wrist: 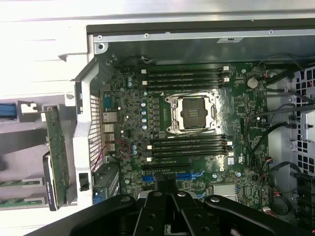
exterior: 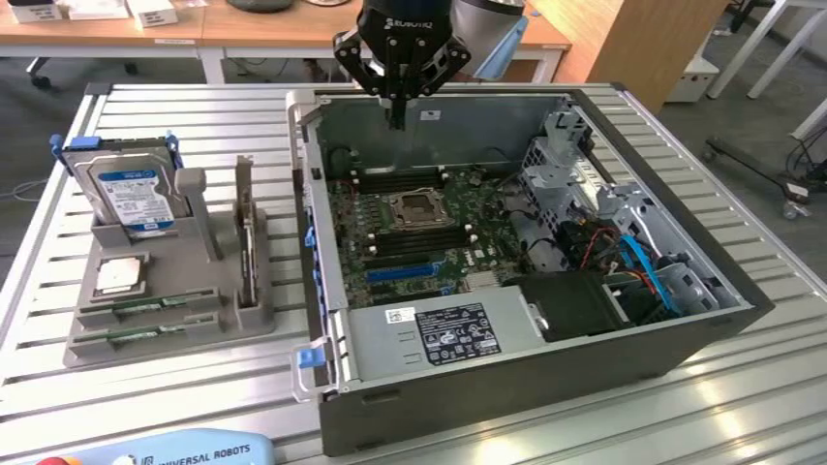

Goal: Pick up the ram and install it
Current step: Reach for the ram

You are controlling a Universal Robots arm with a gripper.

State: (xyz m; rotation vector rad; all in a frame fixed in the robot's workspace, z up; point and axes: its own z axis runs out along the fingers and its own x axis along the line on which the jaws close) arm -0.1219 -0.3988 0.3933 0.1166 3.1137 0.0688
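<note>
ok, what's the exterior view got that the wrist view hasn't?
Exterior view: silver hard drive with a blue label, small square silver processor chip, grey power supply box. Wrist view: perforated metal grille. Both: black gripper, shut and empty, over the open grey computer case; green motherboard with its empty square socket, black memory slots, two long green ram sticks in the grey holder.

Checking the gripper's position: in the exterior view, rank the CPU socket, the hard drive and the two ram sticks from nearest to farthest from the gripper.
1. CPU socket, inside the case, close to the gripper.
2. Hard drive, upright in the holder, exterior view's left.
3. Ram sticks, lying at the holder's front; the two are too close to call.
</note>
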